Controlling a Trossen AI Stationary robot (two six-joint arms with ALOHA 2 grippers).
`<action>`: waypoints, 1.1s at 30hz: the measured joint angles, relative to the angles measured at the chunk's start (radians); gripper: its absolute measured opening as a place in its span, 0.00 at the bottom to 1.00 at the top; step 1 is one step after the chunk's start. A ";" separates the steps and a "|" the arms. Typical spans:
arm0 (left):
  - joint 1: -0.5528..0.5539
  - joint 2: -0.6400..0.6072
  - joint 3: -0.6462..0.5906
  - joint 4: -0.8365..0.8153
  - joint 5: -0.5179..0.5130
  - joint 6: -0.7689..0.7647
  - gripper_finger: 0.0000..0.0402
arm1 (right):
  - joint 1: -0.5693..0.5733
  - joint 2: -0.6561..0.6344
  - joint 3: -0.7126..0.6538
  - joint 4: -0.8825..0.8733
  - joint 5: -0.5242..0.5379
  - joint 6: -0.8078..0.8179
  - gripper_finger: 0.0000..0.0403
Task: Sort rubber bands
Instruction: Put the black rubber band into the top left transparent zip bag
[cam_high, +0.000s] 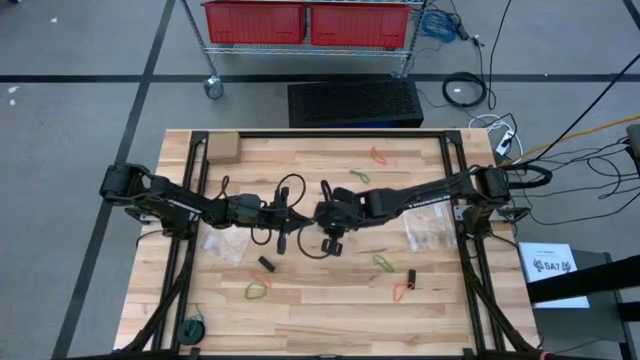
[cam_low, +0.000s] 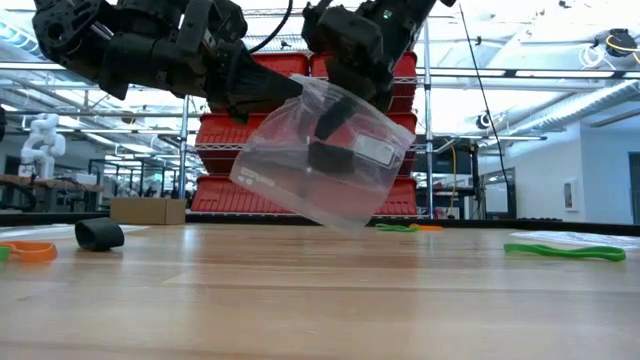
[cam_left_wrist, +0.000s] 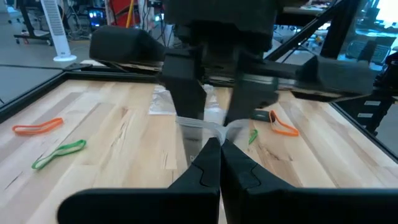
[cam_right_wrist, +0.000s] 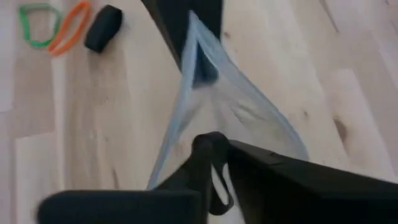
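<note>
While the left gripper holds a clear bag (cam_low: 310, 160) above mid-table — left gripper (cam_left_wrist: 214, 134) pinching its edge, right gripper (cam_right_wrist: 214, 155) slightly parted at its mouth — rubber bands (cam_high: 258, 290) lie scattered on the wood

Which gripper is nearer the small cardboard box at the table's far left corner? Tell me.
Left. The left gripper is mid-table on the same side as the cardboard box; the right gripper is just past it, farther from the box.

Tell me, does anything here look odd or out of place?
Only the clear bag: the left arm holds it tilted in mid-air above the table, the left end effector pinching its edge. Rubber bands lie scattered over the wood, unsorted; nothing looks damaged.
</note>
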 joint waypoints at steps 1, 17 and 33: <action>0.000 0.000 0.000 0.000 0.000 0.000 0.00 | 0.000 0.000 0.000 0.014 -0.011 -0.005 0.18; 0.000 0.000 -0.001 0.014 0.000 0.003 0.00 | 0.038 -0.041 0.000 0.083 -0.045 -0.025 0.44; 0.000 0.000 -0.001 0.023 0.000 0.002 0.00 | 0.039 -0.018 -0.109 0.242 0.067 0.099 0.01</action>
